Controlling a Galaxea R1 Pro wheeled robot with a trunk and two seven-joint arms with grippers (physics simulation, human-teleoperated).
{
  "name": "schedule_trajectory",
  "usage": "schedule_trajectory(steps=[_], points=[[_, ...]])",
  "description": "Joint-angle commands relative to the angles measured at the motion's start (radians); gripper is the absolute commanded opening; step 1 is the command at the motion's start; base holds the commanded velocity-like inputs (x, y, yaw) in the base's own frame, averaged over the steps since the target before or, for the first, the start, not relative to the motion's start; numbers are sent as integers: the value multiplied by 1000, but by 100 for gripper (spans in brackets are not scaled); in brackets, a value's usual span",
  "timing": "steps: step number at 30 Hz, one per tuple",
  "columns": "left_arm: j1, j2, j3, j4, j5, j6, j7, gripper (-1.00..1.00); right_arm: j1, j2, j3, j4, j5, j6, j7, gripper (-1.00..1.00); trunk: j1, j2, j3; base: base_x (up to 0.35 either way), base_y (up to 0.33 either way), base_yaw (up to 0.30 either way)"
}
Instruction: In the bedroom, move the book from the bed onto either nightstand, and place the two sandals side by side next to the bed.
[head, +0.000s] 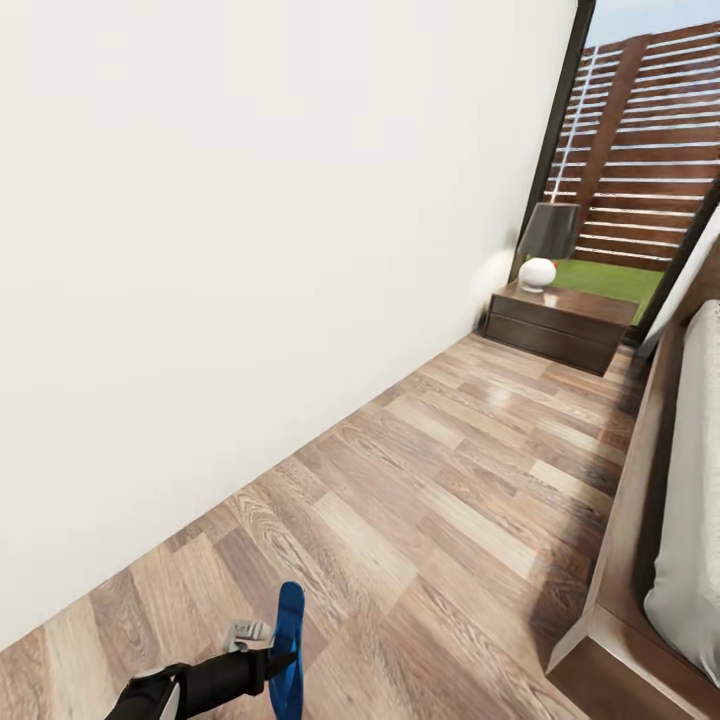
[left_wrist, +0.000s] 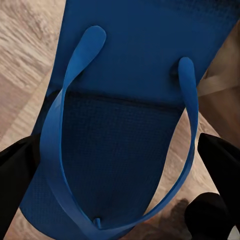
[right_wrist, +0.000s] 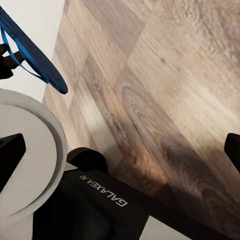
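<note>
Item count — one blue sandal (head: 288, 650), one nightstand (head: 560, 322), one lamp (head: 545, 243), one bed (head: 668, 520), one window (head: 640, 150).

Head view looks down along the floor (head: 420, 500); both wrist views sit close above the same planks.
</note>
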Motion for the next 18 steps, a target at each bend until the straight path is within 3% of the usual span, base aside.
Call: schedule_trajectory(steps=[1, 7, 18], points=[[-1, -1, -1, -1, -6, 10, -6, -100, 0, 0, 0, 0, -5, 7, 2, 100, -1, 0, 3, 0, 0, 0], [-1, -2, -29, 0, -6, 10, -1, -100, 0, 1, 0, 0, -5, 1, 1, 100, -3, 1, 26, 0, 0, 0], [-1, -2, -32, 1, -6, 7, 0, -100, 0, 2, 0, 1, -4, 1, 0, 100, -8, 4, 69, 0, 0, 0]])
